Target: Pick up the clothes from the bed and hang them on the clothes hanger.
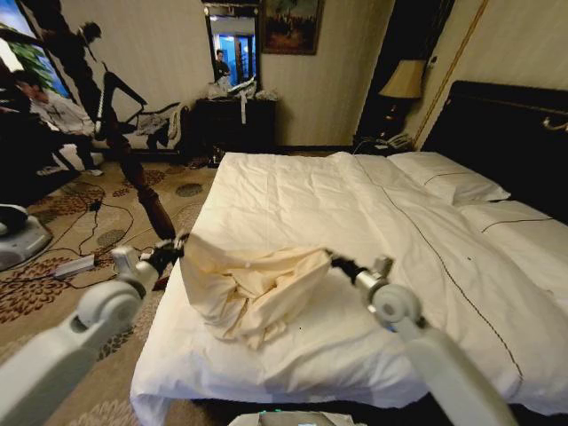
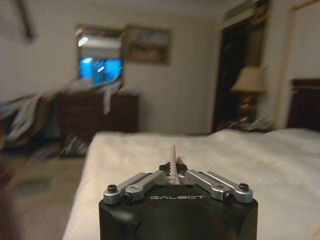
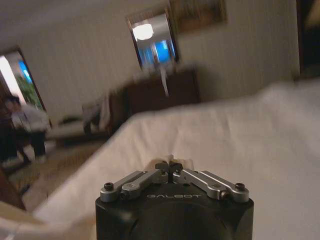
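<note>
The clothes [image 1: 253, 288], a cream pale-yellow shirt, hang bunched between my two grippers just above the near-left part of the bed [image 1: 399, 231]. My left gripper [image 1: 173, 250] is shut on the shirt's left edge; in the left wrist view a thin strip of fabric [image 2: 174, 156] stands up between its closed fingers [image 2: 150, 181]. My right gripper [image 1: 337, 263] is shut on the shirt's right edge, with its fingers [image 3: 200, 177] pressed together in the right wrist view. The shirt's lower folds rest on the white duvet. The clothes hanger hangs on the dark wooden post at the left.
White pillows [image 1: 448, 177] lie against the dark headboard [image 1: 506, 133] at the right. A dark dresser [image 1: 235, 124] stands beyond the bed's foot, a lamp [image 1: 404, 80] in the far corner. Left of the bed, a dark wooden post [image 1: 146, 200] and cables [image 1: 80, 257] cross the patterned carpet.
</note>
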